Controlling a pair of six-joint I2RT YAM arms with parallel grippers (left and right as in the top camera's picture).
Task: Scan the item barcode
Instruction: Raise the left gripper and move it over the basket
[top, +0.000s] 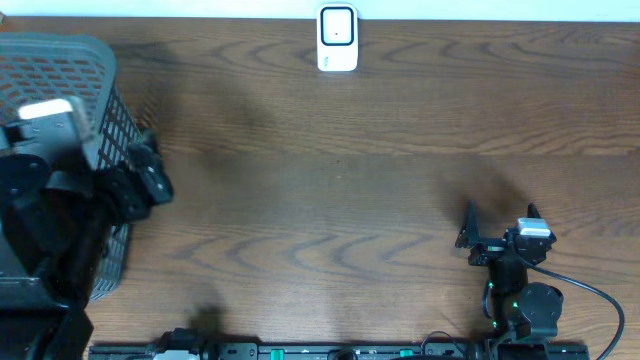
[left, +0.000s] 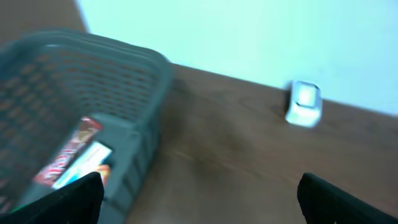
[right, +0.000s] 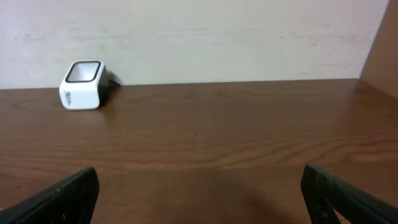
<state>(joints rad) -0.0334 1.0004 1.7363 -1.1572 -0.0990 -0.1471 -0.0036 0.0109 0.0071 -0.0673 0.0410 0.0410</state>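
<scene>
Pre-grasp step: packet lies in the basket, left gripper hangs wide open at its edge, right gripper open, idle; next the left should reach in, grip it, face barcode to scanner.

The dark brown table shows smooth wood grain with a faint sheen, the grey lattice basket at far left looks like matt plastic, and the small white box-shaped scanner at the far edge is smooth, glossy plastic.
</scene>
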